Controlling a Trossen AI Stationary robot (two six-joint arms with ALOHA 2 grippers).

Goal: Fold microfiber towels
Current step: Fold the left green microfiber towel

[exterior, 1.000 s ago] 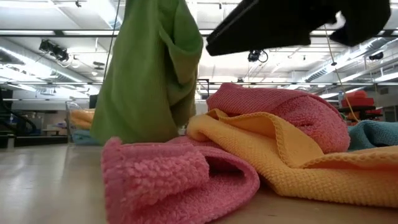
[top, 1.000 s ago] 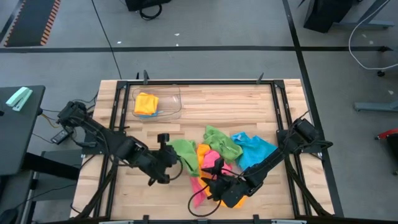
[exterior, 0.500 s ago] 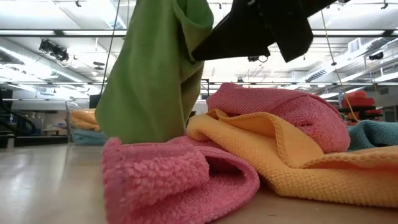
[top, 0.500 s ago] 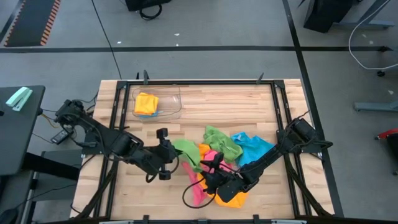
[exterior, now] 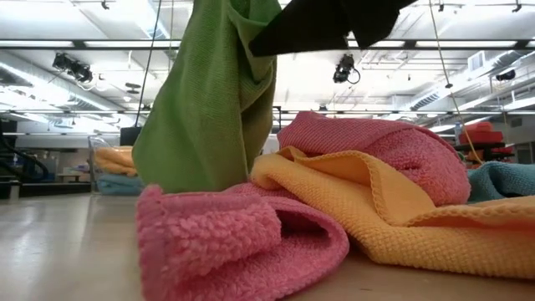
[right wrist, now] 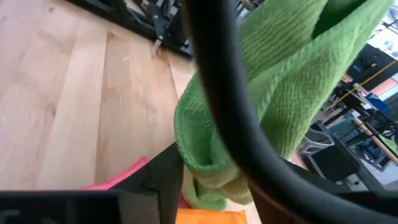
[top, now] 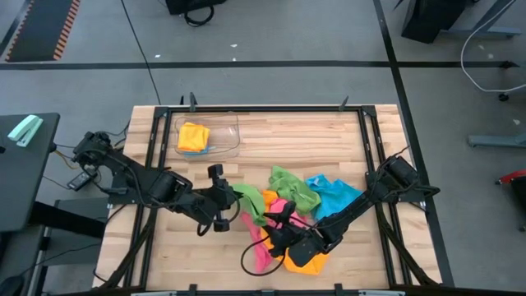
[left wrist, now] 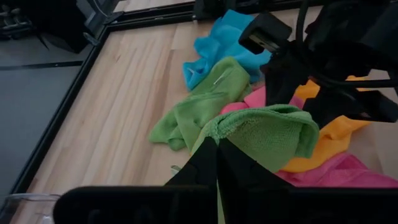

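My left gripper is shut on a green towel, which hangs from it over the pile; in the low view this green towel drops to the table behind a pink towel. My right gripper stands close against the hanging towel's lower part, above the pink towel and an orange towel. A second green towel and a blue towel lie beside them on the table. My left gripper pinches the green towel at its hemmed edge between its two fingers. It comes slanting down from the table's left side. The towel hangs slack below the hold, and its lower end reaches down to the table.
A clear bin holding a folded yellow towel stands at the far left of the table. Bare wood lies along the far side. A black frame runs round the table top.
My left gripper has risen a little with the green towel, drawing it higher over the pile. My right gripper has turned and tipped toward the hanging towel, closer to the table's left.
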